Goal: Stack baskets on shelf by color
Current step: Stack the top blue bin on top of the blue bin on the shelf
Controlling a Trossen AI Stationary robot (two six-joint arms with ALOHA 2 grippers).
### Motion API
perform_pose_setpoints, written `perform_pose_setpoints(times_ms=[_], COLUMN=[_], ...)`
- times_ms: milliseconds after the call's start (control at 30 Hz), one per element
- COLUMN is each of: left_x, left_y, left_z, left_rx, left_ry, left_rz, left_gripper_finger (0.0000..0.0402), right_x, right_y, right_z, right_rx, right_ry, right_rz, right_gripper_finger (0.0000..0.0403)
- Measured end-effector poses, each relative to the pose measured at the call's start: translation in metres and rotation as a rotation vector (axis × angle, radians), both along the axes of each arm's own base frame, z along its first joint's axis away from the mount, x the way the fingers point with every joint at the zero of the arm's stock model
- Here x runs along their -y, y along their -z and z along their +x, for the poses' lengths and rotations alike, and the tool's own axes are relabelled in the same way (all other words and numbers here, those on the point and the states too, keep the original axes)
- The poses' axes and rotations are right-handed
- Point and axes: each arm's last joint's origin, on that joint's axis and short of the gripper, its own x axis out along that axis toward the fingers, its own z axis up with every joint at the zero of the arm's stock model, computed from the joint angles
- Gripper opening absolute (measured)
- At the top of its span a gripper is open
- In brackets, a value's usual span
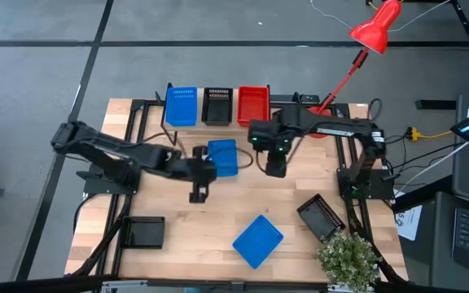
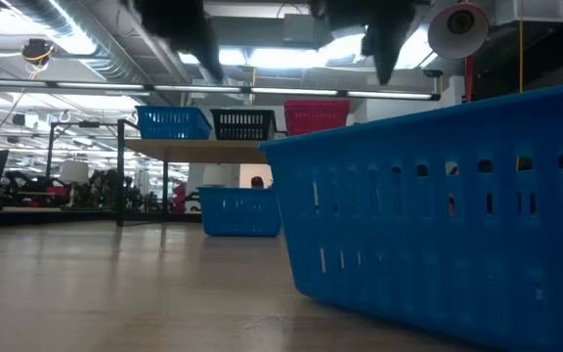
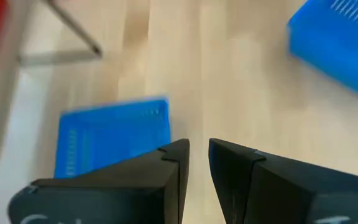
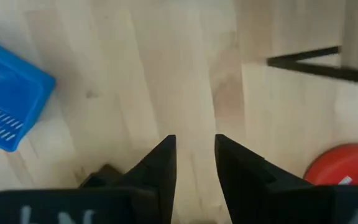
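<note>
Hands [image 1: 199, 194] [image 1: 275, 169] hover empty beside blue basket [image 1: 223, 157].

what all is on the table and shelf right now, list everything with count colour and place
blue baskets: 3; one on the shelf's left end, one mid-table, one at the near edge
black baskets: 3; one at shelf centre, one at the near left corner, one near right
red basket: 1, on the shelf's right end
shelf: 1, light wood, at the table's far edge
red lamp: 1, far right
green plant: 1, near right corner
left hand: empty, nearly closed, above the table's middle
right hand: empty, narrow gap, right of the mid-table blue basket
</note>
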Motion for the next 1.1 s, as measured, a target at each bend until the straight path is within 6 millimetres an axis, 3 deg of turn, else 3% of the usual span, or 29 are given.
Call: perform_pose_setpoints(times_ms=[133, 267, 533, 833, 1100], left_x=[-0.024, -0.039, -0.066, -0.075, -0.074], left_y=[0.014, 0.021, 0.051, 0.076, 0.095], left_z=[0.012, 0.029, 0.045, 0.054, 0.06], left_rx=[-0.072, -0.028, -0.106, -0.182, -0.233], left_ry=[0.044, 0.136, 0.076, 0.033, -0.018], left_rz=[-0.081, -0.151, -0.15, -0.188, -0.208], left_gripper_finger=[0.0054, 0.0054, 0.0071, 0.011, 0.0124], right_x=[-0.01, -0.019, -0.039, -0.048, -0.054], right_y=[-0.01, -0.006, 0.028, 0.068, 0.078], right_z=[-0.04, -0.078, -0.128, -0.139, -0.137], right_rx=[0.016, 0.083, 0.174, 0.12, 0.135], right_ry=[0.024, 0.115, 0.268, 0.352, 0.326], right_rz=[0.014, 0.032, 0.082, 0.02, 0.026], right_gripper_finger=[0.011, 0.011, 0.011, 0.011, 0.011])
